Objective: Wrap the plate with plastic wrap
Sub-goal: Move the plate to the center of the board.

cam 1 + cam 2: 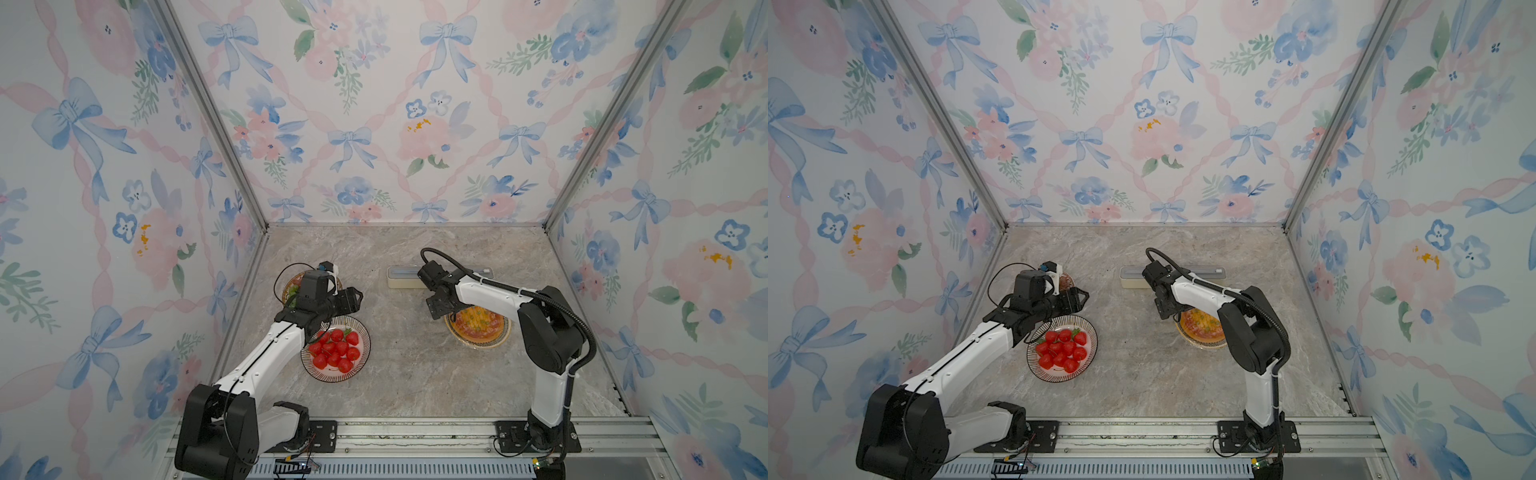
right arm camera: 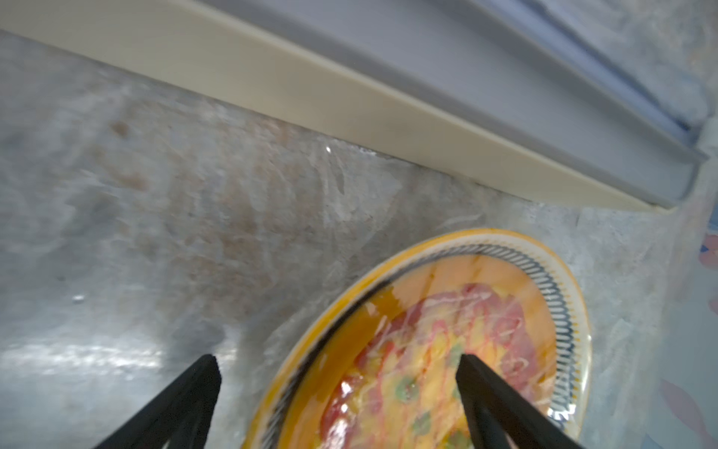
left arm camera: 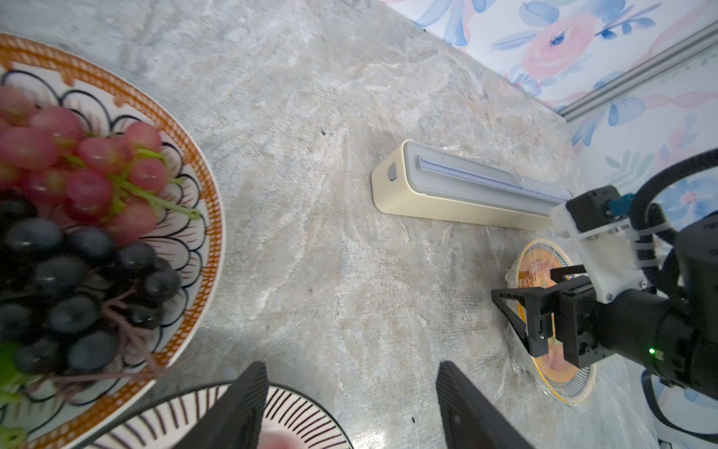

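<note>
Plate point(image 1: 478, 341): yellow-rimmed, carrying pizza-like food; on the right of the counter point(image 1: 415, 374), just nearer than the box.
Plastic wrap point(image 2: 342, 182): clear, crinkled film that appears to lie over this plate and spread onto the counter round it. Glossy streaks cross the food. Whether it is joined to the box I cannot tell.
Box point(image 1: 405, 278): long, cream, lying flat at the far centre, close to the plate but apart from it.
Right gripper point(image 2: 336, 357): jaws spread wide with nothing between them, hanging over the plate's left rim and the film beside it.
Left gripper point(image 3: 351, 367): jaws apart and empty, on the left above the gap between the grape plate point(image 3: 209, 233) and the strawberry plate point(image 1: 365, 353), well apart from the wrap.
Handling, film: likely very light, limp and clingy, so it may tear, bunch or stick to a finger.
Handling, plate: stiff and probably breakable; it may slide on the smooth counter if the film is tugged.
Where to hold: the loose margin just outside the rim, pinched shallowly and drawn under, not the stretch over the food.
</note>
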Controlling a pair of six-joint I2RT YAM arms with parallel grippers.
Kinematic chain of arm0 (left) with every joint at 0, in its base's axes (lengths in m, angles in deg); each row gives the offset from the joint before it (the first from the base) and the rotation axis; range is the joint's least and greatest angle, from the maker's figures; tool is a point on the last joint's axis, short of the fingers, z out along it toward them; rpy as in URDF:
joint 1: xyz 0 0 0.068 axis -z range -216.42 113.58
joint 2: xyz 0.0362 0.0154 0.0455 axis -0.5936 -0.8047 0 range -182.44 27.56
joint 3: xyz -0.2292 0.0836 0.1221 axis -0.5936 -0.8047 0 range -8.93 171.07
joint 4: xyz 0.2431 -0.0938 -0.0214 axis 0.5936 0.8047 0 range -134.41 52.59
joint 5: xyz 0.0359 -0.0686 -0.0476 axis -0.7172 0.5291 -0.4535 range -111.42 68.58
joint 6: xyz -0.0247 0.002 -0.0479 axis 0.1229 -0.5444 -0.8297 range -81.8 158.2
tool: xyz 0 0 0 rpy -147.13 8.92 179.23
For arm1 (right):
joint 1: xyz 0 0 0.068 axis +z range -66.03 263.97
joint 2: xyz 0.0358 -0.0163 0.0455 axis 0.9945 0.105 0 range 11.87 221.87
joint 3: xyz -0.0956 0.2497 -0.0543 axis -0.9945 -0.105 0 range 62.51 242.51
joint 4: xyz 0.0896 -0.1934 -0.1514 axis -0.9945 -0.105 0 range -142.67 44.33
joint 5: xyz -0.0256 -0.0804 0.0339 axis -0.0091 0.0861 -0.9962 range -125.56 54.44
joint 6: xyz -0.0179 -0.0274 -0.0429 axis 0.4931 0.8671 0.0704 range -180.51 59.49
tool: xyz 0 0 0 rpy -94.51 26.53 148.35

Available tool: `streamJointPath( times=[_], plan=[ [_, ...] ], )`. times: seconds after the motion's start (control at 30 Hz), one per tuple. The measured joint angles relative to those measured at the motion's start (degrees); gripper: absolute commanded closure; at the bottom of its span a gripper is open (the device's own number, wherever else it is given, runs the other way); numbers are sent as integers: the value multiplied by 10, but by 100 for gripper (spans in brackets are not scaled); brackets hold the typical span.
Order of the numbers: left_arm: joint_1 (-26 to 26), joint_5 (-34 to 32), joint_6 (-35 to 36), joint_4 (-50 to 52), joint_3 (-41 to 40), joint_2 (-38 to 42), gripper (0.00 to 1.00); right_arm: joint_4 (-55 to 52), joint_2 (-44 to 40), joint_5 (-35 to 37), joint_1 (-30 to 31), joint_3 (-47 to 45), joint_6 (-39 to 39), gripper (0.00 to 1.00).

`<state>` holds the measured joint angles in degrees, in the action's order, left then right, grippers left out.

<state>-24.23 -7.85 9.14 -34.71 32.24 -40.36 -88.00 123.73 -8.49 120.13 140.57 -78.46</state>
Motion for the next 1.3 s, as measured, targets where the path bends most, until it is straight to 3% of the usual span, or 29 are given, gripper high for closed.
streamJointPath(
  times=[0.23,0.37,0.57,0.87,1.3],
  plan=[
    [-55,-26,28,35,0,22,19,7,-44,9,-63,-73,15,3],
    [-89,-55,39,42,-4,49,2,9,-73,13,-112,-107,29,3],
    [-134,-112,28,42,-53,106,2,10,-110,14,-159,-126,45,3],
    [-168,-121,-35,44,-150,169,2,23,-206,-50,-134,-123,45,3],
    [-171,-48,-129,27,-225,164,2,26,-285,-132,-133,-113,29,3]
  ],
)
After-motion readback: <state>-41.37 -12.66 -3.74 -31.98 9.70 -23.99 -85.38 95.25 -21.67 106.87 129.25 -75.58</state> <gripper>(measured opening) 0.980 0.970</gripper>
